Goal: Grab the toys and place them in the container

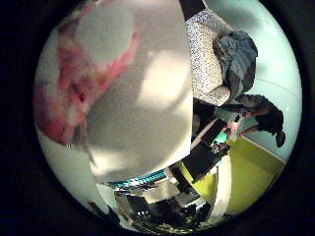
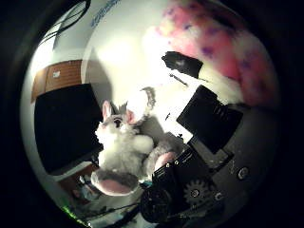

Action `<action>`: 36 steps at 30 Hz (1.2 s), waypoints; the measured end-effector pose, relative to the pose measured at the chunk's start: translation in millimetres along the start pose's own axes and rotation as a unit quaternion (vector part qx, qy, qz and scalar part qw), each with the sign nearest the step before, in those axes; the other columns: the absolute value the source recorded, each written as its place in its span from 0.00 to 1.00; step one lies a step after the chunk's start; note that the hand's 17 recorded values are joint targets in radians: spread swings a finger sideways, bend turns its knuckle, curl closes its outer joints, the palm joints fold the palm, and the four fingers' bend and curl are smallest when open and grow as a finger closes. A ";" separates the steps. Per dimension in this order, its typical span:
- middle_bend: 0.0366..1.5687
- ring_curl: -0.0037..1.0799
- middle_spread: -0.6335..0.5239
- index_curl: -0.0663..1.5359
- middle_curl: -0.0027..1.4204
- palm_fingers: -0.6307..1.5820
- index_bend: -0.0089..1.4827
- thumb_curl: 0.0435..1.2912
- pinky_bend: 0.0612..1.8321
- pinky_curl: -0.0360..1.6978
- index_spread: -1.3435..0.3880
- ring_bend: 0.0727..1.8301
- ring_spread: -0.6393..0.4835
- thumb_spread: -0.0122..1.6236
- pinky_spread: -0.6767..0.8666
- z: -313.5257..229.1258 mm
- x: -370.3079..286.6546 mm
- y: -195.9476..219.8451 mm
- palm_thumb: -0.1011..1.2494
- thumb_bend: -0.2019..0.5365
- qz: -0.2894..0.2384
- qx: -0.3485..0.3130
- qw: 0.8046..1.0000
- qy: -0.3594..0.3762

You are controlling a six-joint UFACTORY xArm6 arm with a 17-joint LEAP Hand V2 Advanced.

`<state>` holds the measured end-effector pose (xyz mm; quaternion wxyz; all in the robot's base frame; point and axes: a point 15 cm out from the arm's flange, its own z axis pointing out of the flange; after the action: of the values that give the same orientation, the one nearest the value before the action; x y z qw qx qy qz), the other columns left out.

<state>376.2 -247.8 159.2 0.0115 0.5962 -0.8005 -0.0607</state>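
Note:
In the right thumb side palm view a grey and white plush bunny (image 2: pixel 125 144) with pink ears and pink feet sits close to the palm. My hand (image 2: pixel 204 142) has its black and geared fingers curled against the bunny's lower body and feet. A black container (image 2: pixel 65 128) lies just behind the bunny on the white table (image 2: pixel 123 47). A pink and white fluffy toy (image 2: pixel 217 47) is close to my hand. The right little finger side palm view shows the pink and white fluffy toy (image 1: pixel 84 69) close by, next to a broad pale surface (image 1: pixel 148 98).
A small black part of my finger is beside the fluffy toy. A brown board (image 2: pixel 59 74) lies past the container. The little finger side view looks out at a sofa (image 1: pixel 209 54) and a yellow-green floor area (image 1: pixel 246 172).

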 end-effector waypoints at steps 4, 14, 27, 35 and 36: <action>0.74 0.69 0.29 0.57 0.69 0.76 0.68 0.42 0.72 0.47 0.56 0.71 0.32 0.60 0.28 -33.5 -2.4 9.4 0.87 0.26 -0.001 0.015 1.000 0.004; 0.79 0.78 0.34 0.66 0.72 0.72 0.70 0.52 0.73 0.57 0.59 0.74 0.33 0.55 0.31 -144.8 -33.5 67.0 0.87 0.25 -0.039 -0.014 0.999 0.017; 0.81 0.82 0.36 0.71 0.72 0.70 0.68 0.56 0.70 0.64 0.59 0.74 0.33 0.56 0.31 -317.0 -119.6 132.9 0.85 0.25 -0.127 0.069 0.988 0.049; 0.80 0.83 0.36 0.72 0.71 0.71 0.67 0.57 0.69 0.65 0.59 0.73 0.33 0.56 0.31 -356.3 -211.2 160.5 0.84 0.25 -0.187 0.107 0.976 0.041; 0.80 0.83 0.36 0.72 0.71 0.71 0.67 0.57 0.69 0.66 0.59 0.73 0.33 0.56 0.31 -359.4 -223.1 164.7 0.84 0.25 -0.195 0.112 0.974 0.039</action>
<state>316.3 -18.1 546.1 -0.0359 0.7401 -0.6696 0.0516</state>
